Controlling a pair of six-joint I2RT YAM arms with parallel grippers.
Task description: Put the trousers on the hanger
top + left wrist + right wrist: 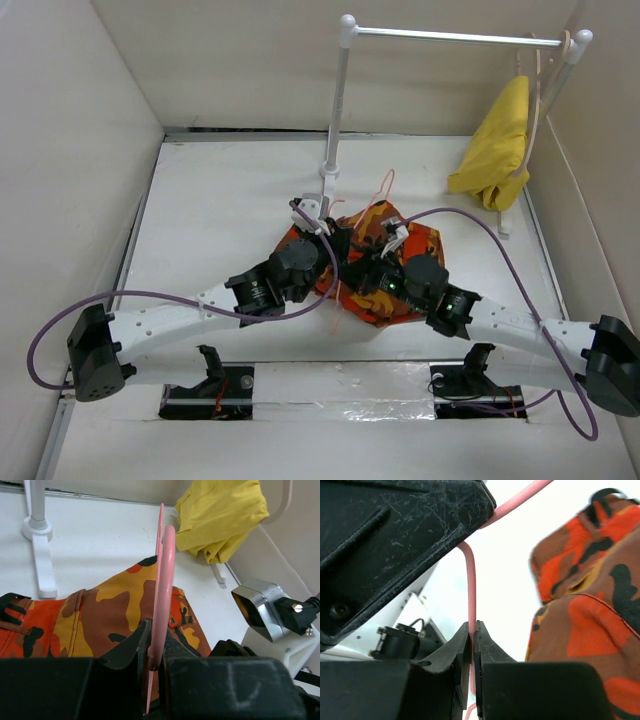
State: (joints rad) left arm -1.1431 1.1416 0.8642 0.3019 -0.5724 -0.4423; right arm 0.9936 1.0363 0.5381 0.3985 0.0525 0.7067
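Observation:
The camouflage trousers (pixel 372 262) lie bunched in the middle of the table. They also show in the left wrist view (pixel 100 615) and in the right wrist view (pixel 590 610). The pink wire hanger (pixel 385 186) stands over them with its hook toward the rail. My left gripper (pixel 334 240) is slightly open at the hanger's edge, jaws (pixel 156 630) loose around the thick pink wire. My right gripper (pixel 378 266) is shut on a thin stretch of the same wire (pixel 471 585), jaws (pixel 473 626) tight around it. Both grippers sit close together over the trousers.
A white rail stand (pixel 340 100) rises behind the trousers, its foot in the left wrist view (pixel 40 555). A plain yellow cloth (pixel 497 140) and a pale beige hanger (pixel 541 90) hang at the rail's right end. Walls enclose the table.

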